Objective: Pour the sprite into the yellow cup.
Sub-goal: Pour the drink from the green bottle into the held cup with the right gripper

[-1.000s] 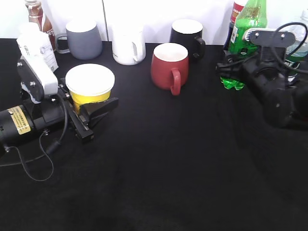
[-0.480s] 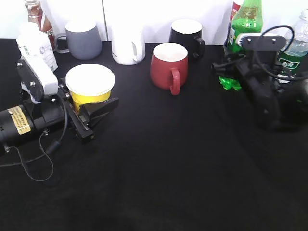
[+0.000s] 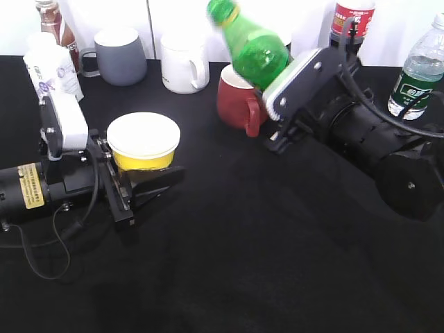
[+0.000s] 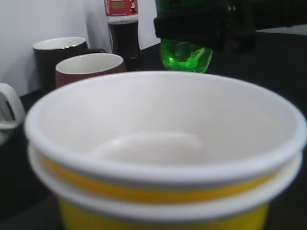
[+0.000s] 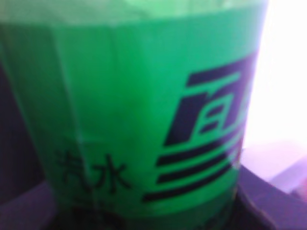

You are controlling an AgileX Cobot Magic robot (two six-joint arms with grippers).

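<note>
The sprite (image 3: pixel 255 50) is a green bottle held in the air by my right gripper (image 3: pixel 284 104), tilted with its cap up and to the left, over the red mug. Its label fills the right wrist view (image 5: pixel 144 110); its lobed base shows in the left wrist view (image 4: pixel 186 53). The yellow cup (image 3: pixel 143 142), white inside, stands between the fingers of my left gripper (image 3: pixel 139 182), which is shut on it. The cup fills the left wrist view (image 4: pixel 158 153) and looks empty. The bottle's cap is up and right of the cup, not over it.
A red mug (image 3: pixel 234 100) stands just behind and below the bottle. A white mug (image 3: pixel 184 64), a grey mug (image 3: pixel 120 55), a cola bottle (image 3: pixel 350 17), a water bottle (image 3: pixel 415 73) and a sauce bottle (image 3: pixel 52 24) line the back. A white carton (image 3: pixel 50 66) stands at left.
My right gripper has lifted the sprite from the back right, carried it left over the red mug and tilted it leftward. My left gripper has shifted the yellow cup slightly right and nearer.
</note>
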